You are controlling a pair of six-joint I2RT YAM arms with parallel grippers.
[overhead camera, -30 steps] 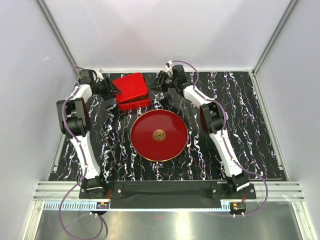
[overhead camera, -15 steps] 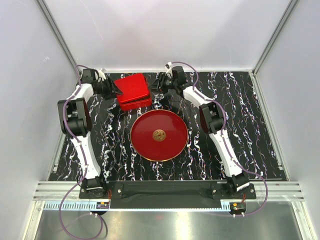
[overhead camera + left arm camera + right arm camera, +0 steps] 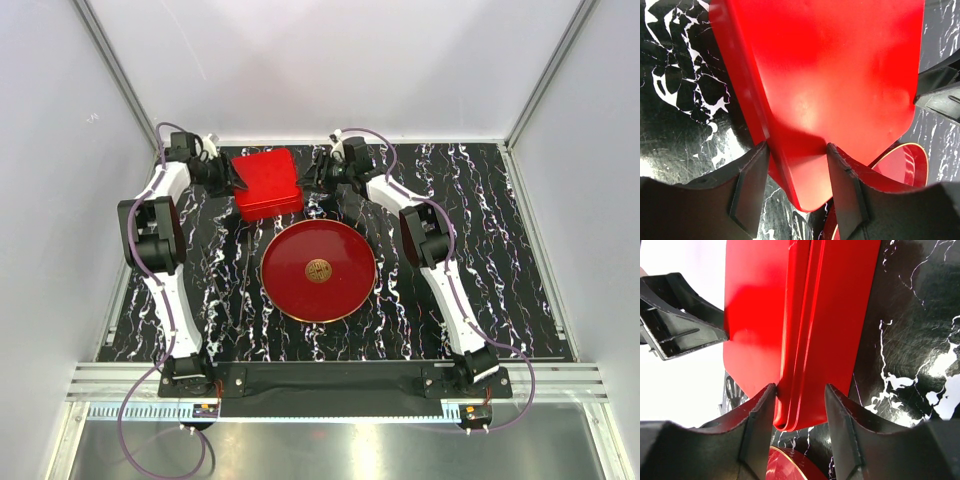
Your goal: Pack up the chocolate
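Note:
The chocolate is out of view. A red box (image 3: 268, 183) with its red lid (image 3: 840, 75) lying flat on it stands at the back of the mat. My left gripper (image 3: 232, 183) is at the box's left corner. Its fingers (image 3: 797, 150) are half open across the lid's rounded corner, one pad on the side rim. My right gripper (image 3: 312, 185) is at the box's right corner, which sits between its jaws (image 3: 801, 390). One pad touches the lid's edge (image 3: 790, 340). Whether the other presses on the box wall is not visible.
A round red plate (image 3: 290, 270) with a gold emblem (image 3: 318, 270) lies in the middle of the black marbled mat (image 3: 460, 260), just in front of the box, with nothing on it. White walls close in the back and sides.
The lid sat raised and offset over the box a second ago; it has come down flush on the box. Both grippers have shifted slightly with it.

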